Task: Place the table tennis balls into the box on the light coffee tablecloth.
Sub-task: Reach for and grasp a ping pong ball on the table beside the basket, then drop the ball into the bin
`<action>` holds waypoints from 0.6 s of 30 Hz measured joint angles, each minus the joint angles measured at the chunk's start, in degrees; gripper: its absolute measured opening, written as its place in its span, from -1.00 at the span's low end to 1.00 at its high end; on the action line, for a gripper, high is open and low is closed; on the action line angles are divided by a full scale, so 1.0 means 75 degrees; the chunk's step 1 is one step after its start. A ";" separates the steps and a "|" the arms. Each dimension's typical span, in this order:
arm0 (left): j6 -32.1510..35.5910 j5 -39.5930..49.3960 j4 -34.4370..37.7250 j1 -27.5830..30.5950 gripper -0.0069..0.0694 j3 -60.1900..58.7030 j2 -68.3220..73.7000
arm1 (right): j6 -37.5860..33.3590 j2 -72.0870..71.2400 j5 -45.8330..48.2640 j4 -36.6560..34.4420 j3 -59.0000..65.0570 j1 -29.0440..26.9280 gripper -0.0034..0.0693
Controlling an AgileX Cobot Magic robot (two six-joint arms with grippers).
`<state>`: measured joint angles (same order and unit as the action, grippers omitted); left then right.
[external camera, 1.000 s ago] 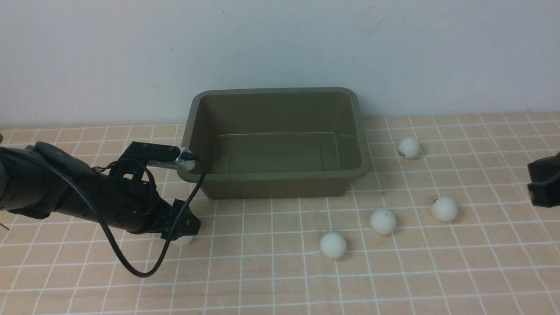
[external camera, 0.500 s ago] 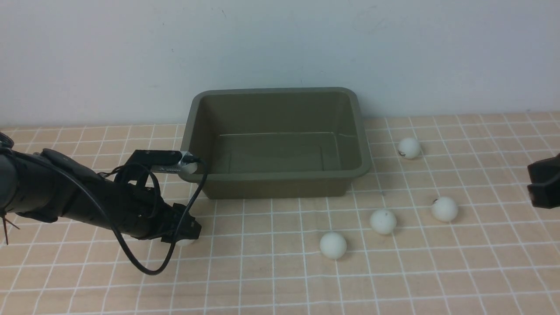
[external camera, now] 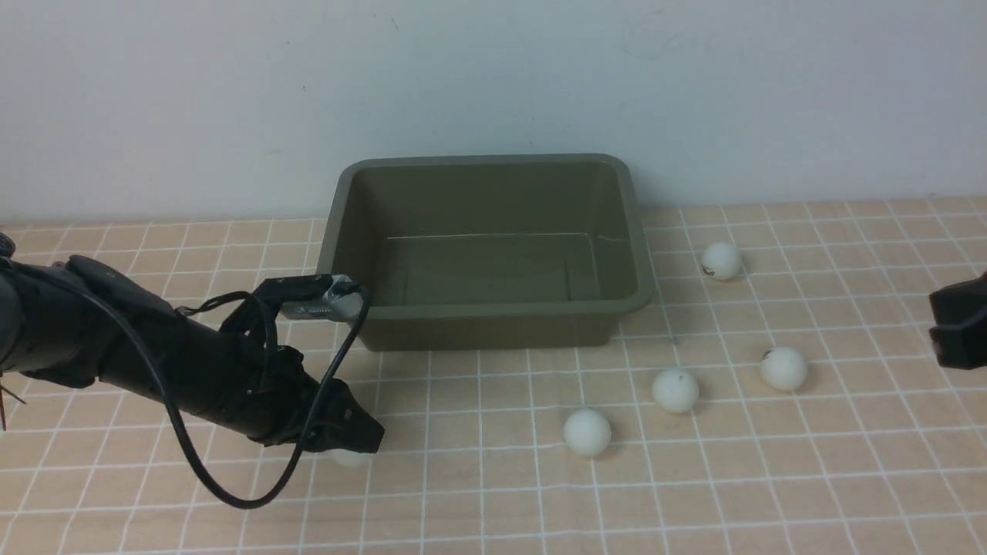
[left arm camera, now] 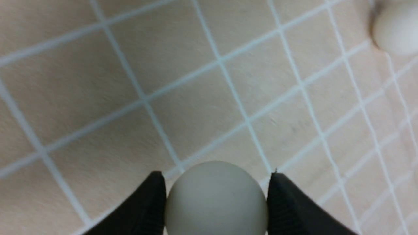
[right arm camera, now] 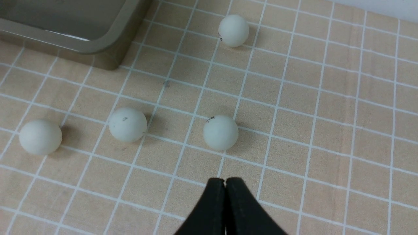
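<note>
White plastic, small and round: 1 table tennis ball (left arm camera: 215, 199) is squeezed between the 2 black fingers (left arm camera: 152, 209) of the left end effector (external camera: 358, 445). The fingers press on both sides so the ball cannot roll away. It is low over the light coffee tablecloth (external camera: 478, 501), in front of the left front corner of the box (external camera: 493, 312). The green box stands by the back edge of the surface and has nothing in it. The other 4 balls (external camera: 675, 390) lie loose on the cloth toward the right edge. The right end effector (right arm camera: 225, 182) hangs near them, pressed together and holding nothing. I think lifting the ball to the box comes next.
</note>
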<state>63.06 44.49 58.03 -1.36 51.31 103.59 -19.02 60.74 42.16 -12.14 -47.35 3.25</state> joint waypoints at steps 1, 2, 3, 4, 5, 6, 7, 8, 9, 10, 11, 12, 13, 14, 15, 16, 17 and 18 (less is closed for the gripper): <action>-0.0007 0.0228 -0.0105 0.0000 0.02 0.0000 -0.0140 | 0.0000 0.0000 0.0009 0.0000 0.0000 0.0000 -0.95; -0.0006 0.0333 -0.0160 0.0000 0.02 0.0000 -0.0211 | 0.0000 0.0000 0.0018 0.0000 0.0000 0.0000 -0.95; -0.0016 0.0449 -0.0186 0.0000 0.02 0.0000 -0.0337 | 0.0000 0.0000 0.0032 0.0000 0.0000 0.0000 -0.95; -0.0023 0.0553 -0.0186 0.0000 0.02 0.0000 -0.0472 | 0.0000 0.0000 0.0042 0.0000 0.0000 0.0000 -0.95; -0.0023 0.0657 -0.0186 0.0000 0.02 0.0017 -0.0640 | 0.0000 0.0000 0.0053 0.0000 0.0000 0.0000 -0.95; -0.0015 0.0736 -0.0186 0.0000 0.02 0.0041 -0.0754 | 0.0000 0.0000 0.0060 0.0000 0.0000 0.0000 -0.95; -0.0014 0.0752 -0.0186 0.0000 0.02 0.0075 -0.0811 | 0.0000 0.0000 0.0061 0.0000 0.0000 0.0000 -0.95; 0.0014 0.0833 -0.0186 0.0000 0.02 0.0184 -0.1005 | 0.0000 0.0000 0.0078 0.0000 0.0000 0.0000 -0.95; 0.0073 0.0855 -0.0167 0.0000 0.02 0.0337 -0.1155 | 0.0000 0.0000 0.0084 0.0000 0.0000 0.0000 -0.95; 0.0126 0.0855 -0.0127 0.0000 0.02 0.0426 -0.1219 | 0.0000 0.0000 0.0094 0.0000 0.0000 0.0000 -0.95; 0.0206 0.0855 -0.0061 0.0000 0.02 0.0591 -0.1293 | 0.0000 0.0000 0.0103 0.0000 0.0000 0.0000 -0.95; 0.0365 0.0839 0.0108 0.0000 0.02 0.0810 -0.1381 | 0.0000 0.0000 0.0112 0.0000 0.0000 0.0000 -0.95; 0.0508 0.0798 0.0297 0.0000 0.02 0.0955 -0.1405 | 0.0000 0.0000 0.0121 0.0000 0.0000 0.0000 -0.95; 0.0676 0.0738 0.0537 0.0000 0.02 0.1129 -0.1434 | 0.0000 0.0000 0.0139 0.0000 0.0000 0.0000 -0.95; 0.0846 0.0613 0.0829 0.0000 0.02 0.1279 -0.1433 | 0.0000 0.0000 0.0146 0.0000 0.0000 0.0000 -0.95; 0.0922 0.0515 0.1030 0.0000 0.02 0.1359 -0.1433 | 0.0000 0.0000 0.0156 0.0000 0.0000 0.0000 -0.95; 0.1215 0.0220 0.1461 -0.0002 0.02 0.1505 -0.1433 | 0.0000 0.0000 0.0163 0.0000 0.0000 0.0000 -0.95; 0.1457 -0.0050 0.1845 -0.0002 0.02 0.1577 -0.1433 | 0.0000 0.0000 0.0163 0.0000 0.0000 0.0000 -0.95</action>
<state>73.98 44.12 71.87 -1.38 63.13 92.84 -19.02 60.74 43.38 -12.14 -47.35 3.25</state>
